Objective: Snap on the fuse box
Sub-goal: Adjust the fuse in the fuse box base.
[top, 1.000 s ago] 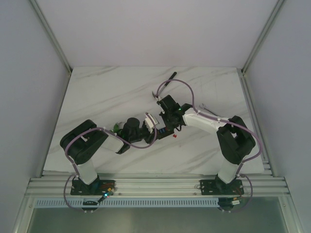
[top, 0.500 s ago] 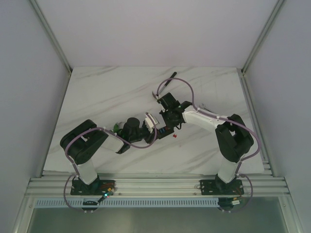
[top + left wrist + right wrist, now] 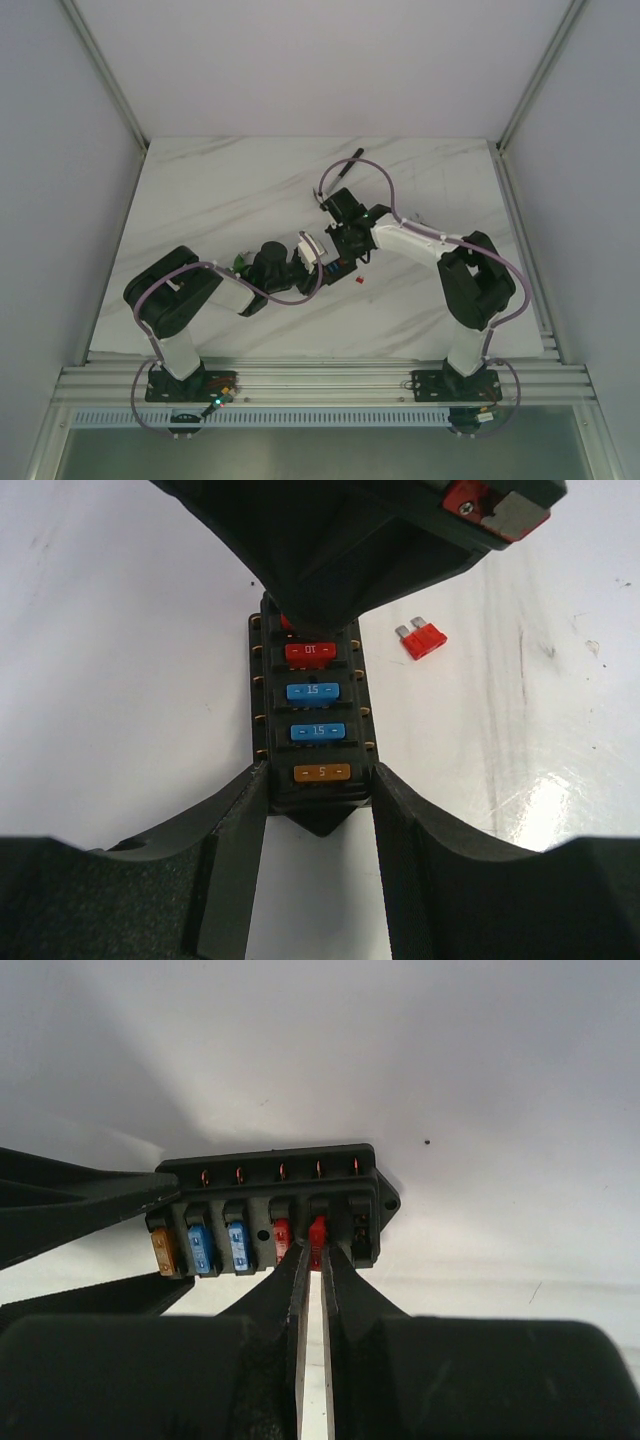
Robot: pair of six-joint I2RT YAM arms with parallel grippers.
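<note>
The fuse box (image 3: 315, 710) is a small black block lying on the white table, with an orange, two blue and a red fuse in its slots. My left gripper (image 3: 318, 780) is shut on its near end, one finger on each long side. My right gripper (image 3: 317, 1250) is shut on a red fuse (image 3: 318, 1228) that stands in the fifth slot of the fuse box (image 3: 270, 1175). The last slot beside it is empty. In the top view both grippers meet over the fuse box (image 3: 337, 266) at mid-table.
A loose red fuse (image 3: 422, 638) lies on the table just right of the box, also seen in the top view (image 3: 358, 282). A small green part (image 3: 239, 262) sits by the left wrist. A dark long tool (image 3: 344, 168) lies behind the right gripper.
The right arm has swung slightly left, its elbow folding in, while its gripper stays at the fuse box. The left arm and the box have not moved.
</note>
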